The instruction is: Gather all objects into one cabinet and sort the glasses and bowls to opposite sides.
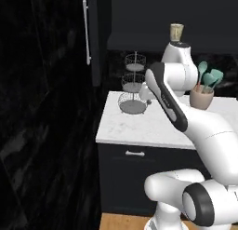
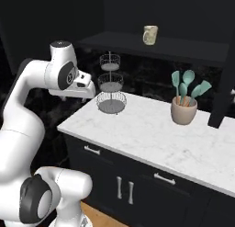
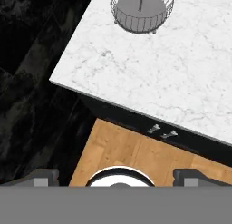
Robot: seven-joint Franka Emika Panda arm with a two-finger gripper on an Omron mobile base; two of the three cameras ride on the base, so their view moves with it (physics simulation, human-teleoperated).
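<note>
- Currently my end effector (image 3: pixel 116 173) hangs wide open, empty, above the white marble counter (image 3: pixel 149 78) edge.
- Tan tumbler (image 2: pixel 150 35) stands on the dark shelf (image 2: pixel 183 49).
- Wire basket stand (image 2: pixel 110 86) sits on the counter.

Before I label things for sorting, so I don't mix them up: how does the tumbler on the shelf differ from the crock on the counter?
The tan mottled tumbler stands on the dark shelf; the beige crock stands below on the white marble counter. The tumbler looks narrower than the crock. The crock holds teal utensils; nothing sticks out of the tumbler. Both are upright, pale and handleless.
</note>
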